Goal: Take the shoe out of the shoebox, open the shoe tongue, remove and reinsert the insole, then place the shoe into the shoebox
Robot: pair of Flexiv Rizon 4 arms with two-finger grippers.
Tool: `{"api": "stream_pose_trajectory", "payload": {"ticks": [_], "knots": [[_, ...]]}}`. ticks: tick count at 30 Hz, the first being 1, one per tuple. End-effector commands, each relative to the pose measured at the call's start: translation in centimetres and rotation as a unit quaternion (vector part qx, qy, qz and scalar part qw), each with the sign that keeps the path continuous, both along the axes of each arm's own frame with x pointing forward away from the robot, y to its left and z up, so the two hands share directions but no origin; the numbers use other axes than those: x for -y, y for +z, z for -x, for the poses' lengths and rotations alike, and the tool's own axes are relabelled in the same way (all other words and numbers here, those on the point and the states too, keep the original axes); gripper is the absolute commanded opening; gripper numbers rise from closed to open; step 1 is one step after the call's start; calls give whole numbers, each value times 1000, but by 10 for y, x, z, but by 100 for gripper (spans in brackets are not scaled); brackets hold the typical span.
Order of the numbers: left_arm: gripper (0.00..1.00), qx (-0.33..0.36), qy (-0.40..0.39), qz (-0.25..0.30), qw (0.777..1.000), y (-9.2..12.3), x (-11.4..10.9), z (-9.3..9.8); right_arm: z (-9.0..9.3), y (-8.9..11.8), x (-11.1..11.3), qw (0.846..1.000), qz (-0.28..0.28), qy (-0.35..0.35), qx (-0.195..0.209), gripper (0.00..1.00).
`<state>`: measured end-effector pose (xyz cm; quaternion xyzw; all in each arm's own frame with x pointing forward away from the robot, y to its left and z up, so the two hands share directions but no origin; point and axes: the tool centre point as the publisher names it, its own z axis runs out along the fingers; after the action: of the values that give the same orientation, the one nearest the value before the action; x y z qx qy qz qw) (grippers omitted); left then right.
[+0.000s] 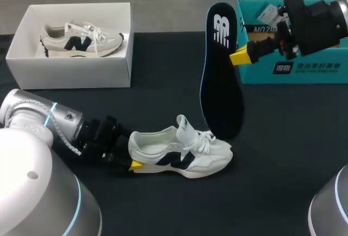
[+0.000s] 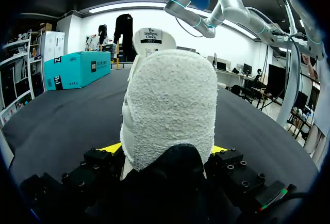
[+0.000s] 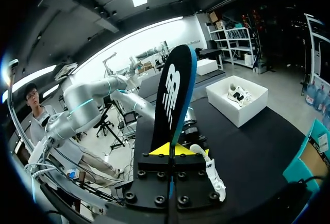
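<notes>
Head view looks down from behind on the whole table (image 1: 283, 138). Left wrist view sits close on the shoe (image 2: 170, 110) between its fingers (image 2: 111, 148) — right wrist view sees that shoe farther off, past the insole (image 3: 172, 95) between its own.

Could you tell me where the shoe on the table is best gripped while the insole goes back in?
At the heel, from behind, where the left gripper clamps it: the shoe stands upright, and that likely leaves its opening free for the insole.
</notes>
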<state>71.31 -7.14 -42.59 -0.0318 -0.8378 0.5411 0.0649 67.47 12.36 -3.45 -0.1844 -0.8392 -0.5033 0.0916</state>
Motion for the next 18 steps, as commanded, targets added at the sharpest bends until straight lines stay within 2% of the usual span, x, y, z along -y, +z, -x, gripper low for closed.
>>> {"api": "stream_pose_trajectory", "payload": {"ticks": [1,18], "knots": [[0,0,0,-1,1000,-1,0,1,-3,4,-2,1000,11,-1,-9,0],[0,0,0,-1,1000,-1,0,1,-1,5,-2,1000,22,-16,0,0]]}}
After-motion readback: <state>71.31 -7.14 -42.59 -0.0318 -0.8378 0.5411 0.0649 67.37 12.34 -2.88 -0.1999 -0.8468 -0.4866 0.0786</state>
